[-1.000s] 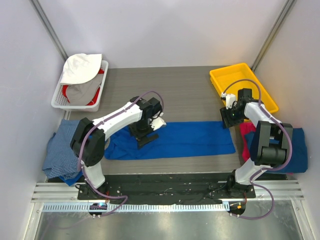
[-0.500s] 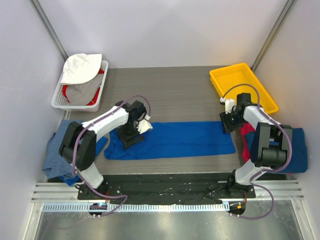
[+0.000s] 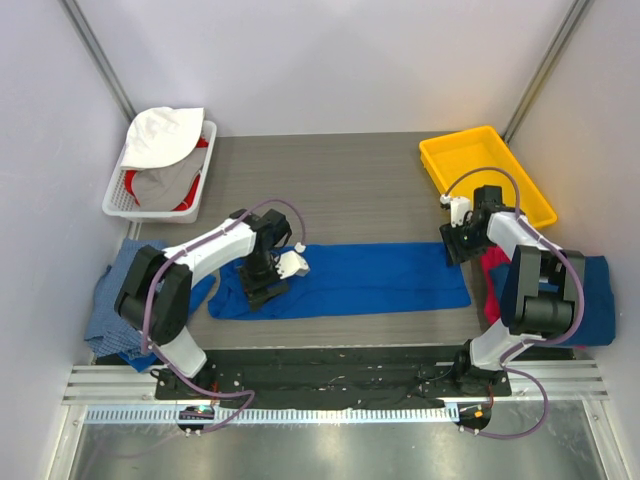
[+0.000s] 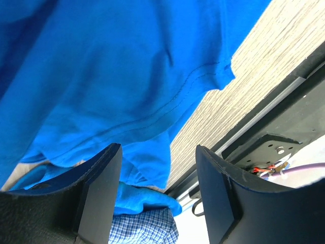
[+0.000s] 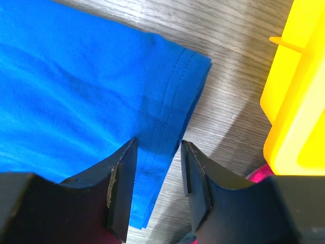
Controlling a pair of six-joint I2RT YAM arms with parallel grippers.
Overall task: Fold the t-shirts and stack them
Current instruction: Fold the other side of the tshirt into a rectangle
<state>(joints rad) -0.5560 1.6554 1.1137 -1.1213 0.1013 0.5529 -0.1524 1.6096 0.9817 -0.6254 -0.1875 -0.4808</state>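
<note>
Spanning most of the table (image 3: 370,180) from left to right, the royal blue t-shirt (image 3: 370,280) lies as a long narrow band. It is flat along its right half and bunched at its left end. That shape suggests the sleeves and sides are already turned in, with the crosswise folds left to do, which would explain an arm posted at each end.

At the right near edge a magenta shirt (image 3: 492,270) lies with a darker blue shirt (image 3: 600,300) beside it, probably the stack the folded shirt is meant to join. A plaid cloth (image 3: 115,300) and more blue fabric hang off the left near edge. A white basket (image 3: 112,205) of mixed cloth sits at the far left, and a yellow tray (image 3: 435,165) at the far right, near the shirt's right end.

The left end effector (image 3: 262,293) hovers over the rumpled left end. In its wrist view its fingers (image 4: 96,193) stand well apart with stitched blue fabric beyond them and nothing pinched; it looks placed to gather that loose end.

The right end effector (image 3: 455,245) sits at the far right corner of the band. Its fingers (image 5: 122,188) are partly open and straddle the double-stitched hem (image 5: 172,96), which lies flat on the wood, so nothing is gripped. Closing there would take hold of the corner.
</note>
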